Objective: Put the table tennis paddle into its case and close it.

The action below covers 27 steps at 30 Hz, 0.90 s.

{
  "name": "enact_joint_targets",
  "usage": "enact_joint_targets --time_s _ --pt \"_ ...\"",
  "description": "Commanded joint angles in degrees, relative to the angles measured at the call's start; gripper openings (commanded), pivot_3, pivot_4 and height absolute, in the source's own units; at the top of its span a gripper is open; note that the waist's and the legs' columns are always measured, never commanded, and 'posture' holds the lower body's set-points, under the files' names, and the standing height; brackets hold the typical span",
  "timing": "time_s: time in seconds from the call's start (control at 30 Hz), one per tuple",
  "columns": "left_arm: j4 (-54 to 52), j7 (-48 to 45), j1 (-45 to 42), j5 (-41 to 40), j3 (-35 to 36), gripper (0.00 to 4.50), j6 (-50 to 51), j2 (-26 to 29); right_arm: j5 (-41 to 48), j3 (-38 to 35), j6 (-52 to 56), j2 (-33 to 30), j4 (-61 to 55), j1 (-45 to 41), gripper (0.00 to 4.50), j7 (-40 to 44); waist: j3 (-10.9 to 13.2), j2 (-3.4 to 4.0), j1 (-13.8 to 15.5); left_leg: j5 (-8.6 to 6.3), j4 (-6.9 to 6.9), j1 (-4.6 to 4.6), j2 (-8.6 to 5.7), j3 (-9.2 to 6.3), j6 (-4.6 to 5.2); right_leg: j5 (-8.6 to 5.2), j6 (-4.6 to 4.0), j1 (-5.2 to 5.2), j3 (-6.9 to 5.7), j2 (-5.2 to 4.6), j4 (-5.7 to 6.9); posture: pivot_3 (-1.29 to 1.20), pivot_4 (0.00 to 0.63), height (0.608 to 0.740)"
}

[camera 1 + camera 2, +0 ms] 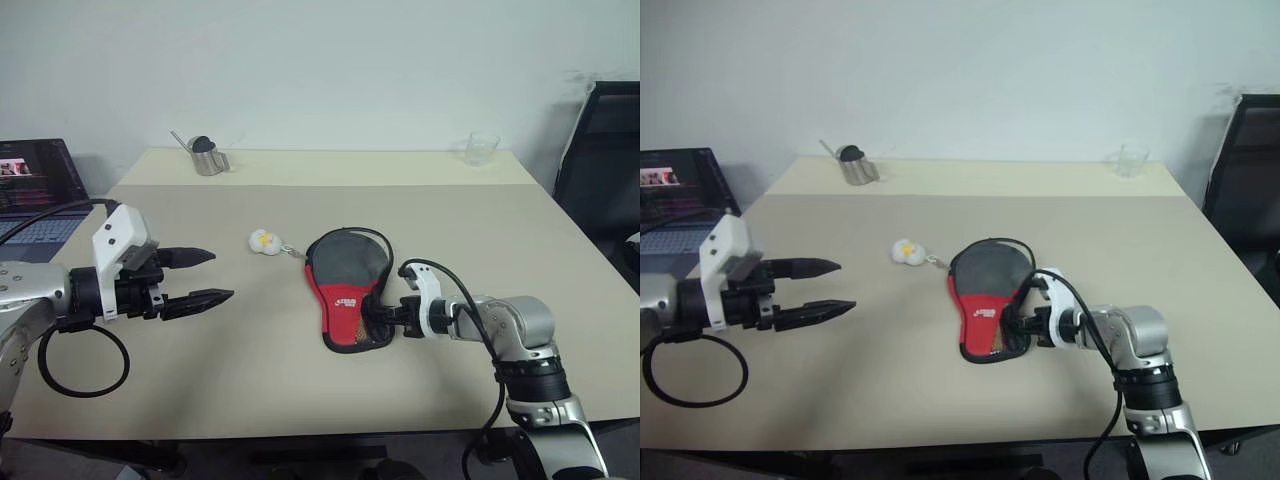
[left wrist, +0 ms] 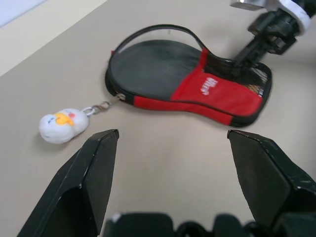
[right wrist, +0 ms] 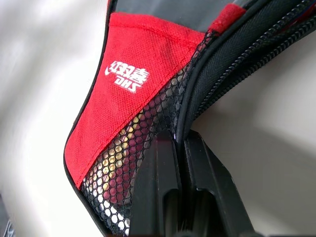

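Note:
The case lies flat mid-table, black round part away from me and red logo part with mesh pocket toward me. Its zip rim stands open around the round end. Through the mesh I see light wood and red, apparently the table tennis paddle's handle; the rest of the paddle is hidden. My right gripper is shut, pinching the zip edge at the case's lower right side. My left gripper hovers open to the left of the case, holding nothing. A white-yellow charm hangs from the case by a short chain.
At the table's back left stands a metal cup, and a clear glass at the back right. A laptop sits off the left edge. A black chair stands to the right.

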Motion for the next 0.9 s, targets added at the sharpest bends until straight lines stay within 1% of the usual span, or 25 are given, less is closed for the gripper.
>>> enact_joint_targets --time_s 0.03,0.23,0.5,0.7,0.9 --pt "0.9 -1.1 -1.9 0.3 -1.0 3.85 -1.5 1.4 2.8 -0.4 4.2 -1.0 -5.6 3.4 0.03 0.2 0.0 -0.01 0.0 0.00 0.00 0.00 0.00 0.01 0.00 0.00 0.00 0.00 0.01 0.00 -0.01 0.00 0.150 0.740" --pt "2.7 -2.7 -4.6 0.5 -4.3 3.85 -2.0 1.8 4.5 -2.0 8.5 -0.5 -12.5 10.2 0.03 -1.5 0.0 -0.05 0.0 0.00 -0.01 0.01 -0.01 -0.01 -0.01 0.00 0.00 0.01 -0.01 0.00 -0.01 0.00 0.150 0.740" --pt "6.3 -5.8 -9.2 1.7 -8.7 3.85 -2.7 2.3 7.4 -4.1 12.7 1.7 -20.3 16.2 0.03 -2.6 -0.1 -0.20 0.1 -0.01 -0.02 0.02 -0.03 -0.01 -0.01 -0.01 0.00 0.03 -0.03 0.00 -0.02 0.00 0.150 0.740" --pt "8.5 -8.1 -12.9 2.5 -12.1 3.85 -2.8 1.9 11.7 -3.9 12.8 0.0 -24.0 20.2 0.03 -2.7 -0.2 -0.26 0.1 -0.01 -0.01 0.03 -0.06 -0.02 -0.01 -0.02 -0.01 0.04 -0.04 0.02 -0.02 0.00 0.150 0.740" --pt "9.4 -9.2 -14.2 3.0 -13.3 3.85 -2.7 1.9 15.1 -3.3 12.8 -2.3 -25.2 21.5 0.03 -2.6 -0.2 -0.26 0.0 -0.01 -0.01 0.04 -0.06 -0.02 -0.01 -0.02 -0.01 0.04 -0.04 0.05 -0.01 0.00 0.150 0.740"
